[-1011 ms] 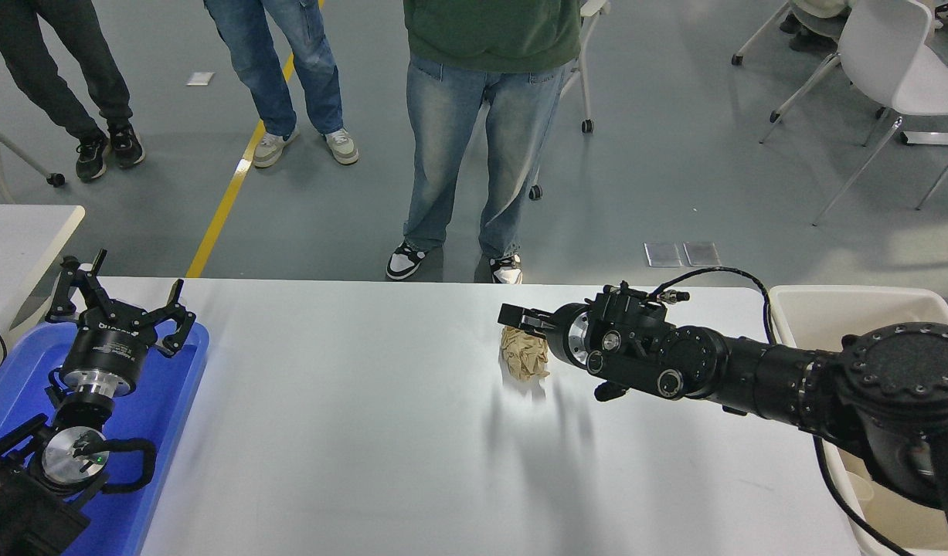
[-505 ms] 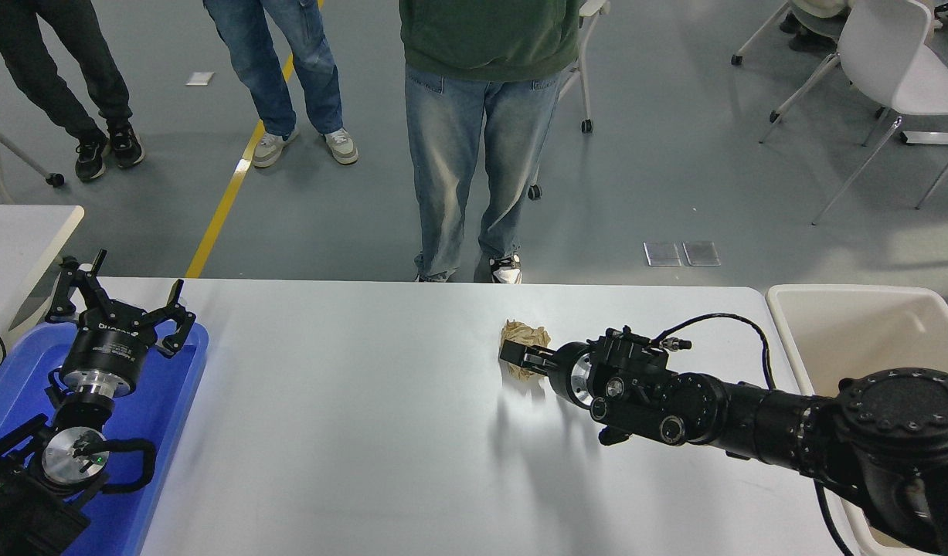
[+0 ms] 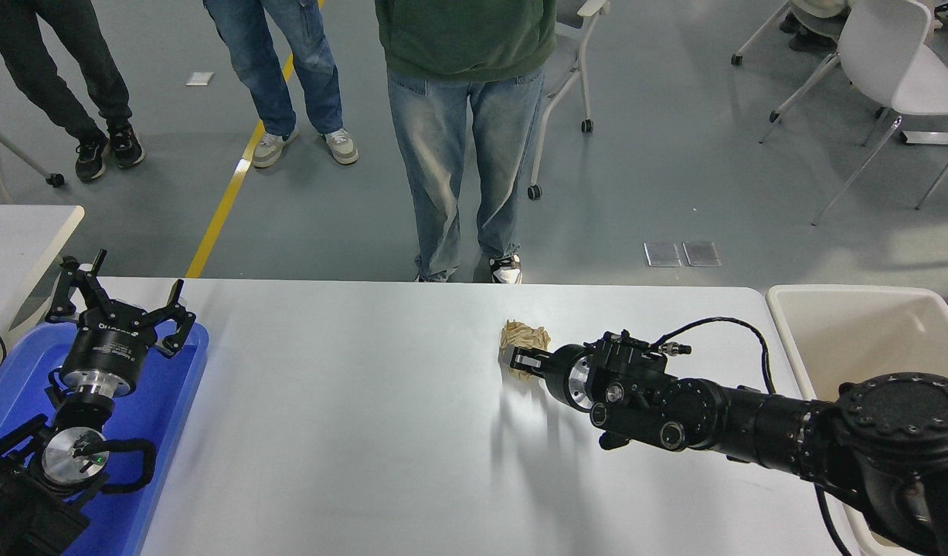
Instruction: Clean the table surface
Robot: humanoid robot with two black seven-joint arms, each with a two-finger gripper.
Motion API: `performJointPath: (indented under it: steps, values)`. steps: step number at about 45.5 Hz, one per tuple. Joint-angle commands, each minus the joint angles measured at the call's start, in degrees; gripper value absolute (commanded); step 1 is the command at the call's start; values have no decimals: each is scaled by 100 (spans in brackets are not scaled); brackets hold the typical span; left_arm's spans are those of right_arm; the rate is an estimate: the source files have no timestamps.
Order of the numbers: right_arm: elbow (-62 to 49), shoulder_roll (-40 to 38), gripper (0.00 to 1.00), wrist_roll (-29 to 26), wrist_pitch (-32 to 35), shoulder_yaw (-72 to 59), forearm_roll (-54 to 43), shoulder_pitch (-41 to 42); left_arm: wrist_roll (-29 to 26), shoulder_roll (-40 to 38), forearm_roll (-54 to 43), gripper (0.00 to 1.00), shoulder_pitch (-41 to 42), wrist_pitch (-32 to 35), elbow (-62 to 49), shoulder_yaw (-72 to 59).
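Right claw [image 3: 518, 358] pinching crumpled tan paper wad [image 3: 525, 337], now lowered onto white bench [image 3: 350, 417]; left claw [image 3: 118, 297] spread, parked.

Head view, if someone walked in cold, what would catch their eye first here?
Probably the crumpled tan paper wad, alone on the white table right of its middle, with the right end effector at it. Next, the parked left end effector over the blue tray at the lower left. Beyond the far edge, a person in jeans stands close.
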Motion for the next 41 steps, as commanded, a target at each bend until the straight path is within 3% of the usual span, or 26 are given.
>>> performJointPath:
  steps: [1, 6, 8, 11, 15, 41]
  values:
    - [-13, 0, 33, 88, 18, -63, -237, -7, 0, 0, -1, 100, 0, 0, 0, 0]
    - [-21, 0, 24, 123, 44, -80, -237, -7, 0, 0, -1, 100, 0, 0, 0, 0]
    - [-21, 0, 17, 123, 53, -98, -246, -7, 0, 0, -1, 100, 0, 0, 0, 0]
    - [-30, 0, 15, 123, 62, -151, -272, -7, 0, 0, -1, 100, 0, 0, 0, 0]
    - [-39, 0, 2, 132, 62, -256, -325, -7, 0, 0, -1, 100, 0, 0, 0, 0]
    - [66, 0, 0, 360, 299, -336, -246, 178, 0, 0, -1, 100, 0, 0, 0, 0]
